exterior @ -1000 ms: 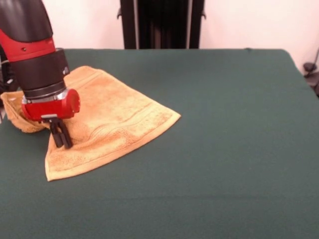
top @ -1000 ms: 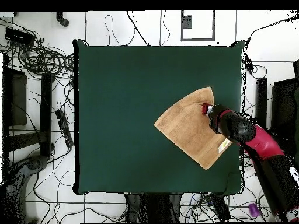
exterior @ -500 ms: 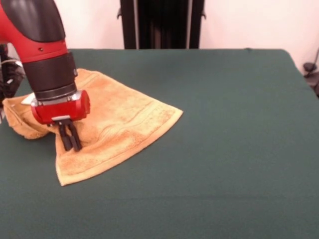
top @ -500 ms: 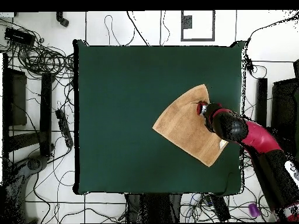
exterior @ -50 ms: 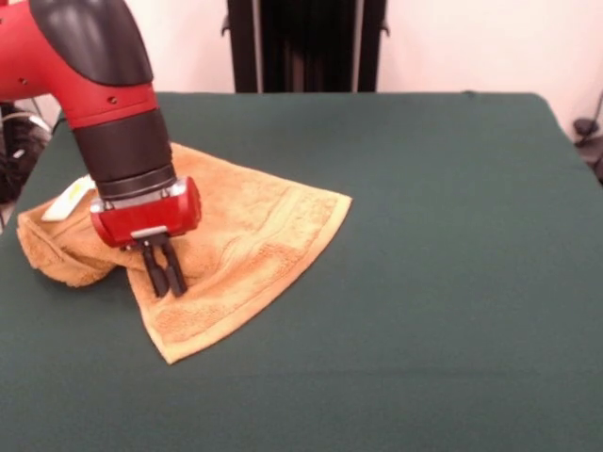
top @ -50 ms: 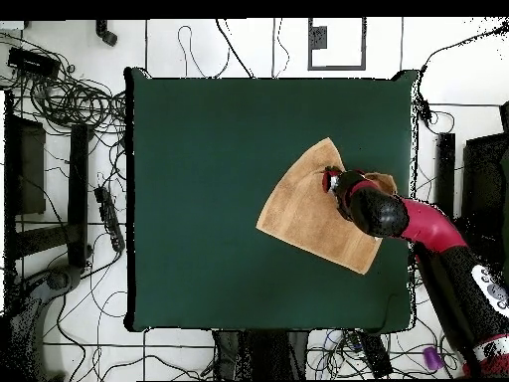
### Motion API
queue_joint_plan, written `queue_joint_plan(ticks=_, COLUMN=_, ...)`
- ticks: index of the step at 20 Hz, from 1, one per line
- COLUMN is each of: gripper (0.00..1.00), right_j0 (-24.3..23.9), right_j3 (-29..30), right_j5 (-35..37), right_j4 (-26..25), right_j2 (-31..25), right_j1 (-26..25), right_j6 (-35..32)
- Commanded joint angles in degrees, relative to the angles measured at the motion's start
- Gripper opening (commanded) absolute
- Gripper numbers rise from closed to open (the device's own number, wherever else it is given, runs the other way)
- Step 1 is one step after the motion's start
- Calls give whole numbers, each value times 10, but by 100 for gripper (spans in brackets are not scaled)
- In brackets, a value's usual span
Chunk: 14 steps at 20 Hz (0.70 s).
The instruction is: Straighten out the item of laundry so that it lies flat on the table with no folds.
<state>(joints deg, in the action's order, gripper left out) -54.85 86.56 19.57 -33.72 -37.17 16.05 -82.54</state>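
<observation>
One towel (exterior @ -50 ms: pixel 236 235), orange-tan terry, lies on one dark green table (exterior @ -50 ms: pixel 443 282), and it serves here as the landmark for everything else. In the front view, its leftmost part is a rumpled, bunched fold (exterior @ -50 ms: pixel 61 250) sitting close to the table's left edge, with one small white care label (exterior @ -50 ms: pixel 71 198) showing on top of that bunch. Just right of the fold, one red and black arm (exterior @ -50 ms: pixel 104 85) comes down over the towel, ending in one gripper (exterior @ -50 ms: pixel 163 270) whose two dark fingers (exterior @ -50 ms: pixel 175 273) stand close together, nearly touching, with their tips pressed down on the cloth; whether they pinch any of the fabric between them cannot be told. Below the gripper, one corner of the towel (exterior @ -50 ms: pixel 174 353) points toward the near side of the table, and a woven border band (exterior @ -50 ms: pixel 273 254) runs along the edge to the right of the fingers. Farther right, the towel's flat part ends in one corner (exterior @ -50 ms: pixel 341 200), beyond which the green surface is bare. In the overhead view the same single towel (top @ -50 ms: pixel 303 204) sits toward the right-hand side of the table (top @ -50 ms: pixel 199 199), spread like a fan, with the gripper (top @ -50 ms: pixel 328 180) over its right portion and the arm (top @ -50 ms: pixel 418 224) reaching in from off the table's right edge.
</observation>
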Motion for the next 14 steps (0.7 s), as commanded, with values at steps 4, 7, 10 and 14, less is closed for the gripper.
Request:
queue_joint_plan(ticks=4, gripper=0, right_j0=48, right_j3=39, right_j5=69, right_j4=-34, right_j2=-32, right_j1=42, right_j6=71)
queue_joint_plan(ticks=7, gripper=0, right_j0=38, right_j3=53, right_j5=84, right_j4=-31, right_j2=-46, right_j1=62, right_j6=87)
queue_joint_plan(ticks=10, gripper=0, right_j0=23, right_j3=62, right_j5=98, right_j4=-30, right_j2=-75, right_j1=65, right_j6=125)
queue_joint_plan(ticks=14, gripper=0, right_j0=5, right_j3=68, right_j5=115, right_j4=-33, right_j2=-110, right_j1=53, right_j6=169)
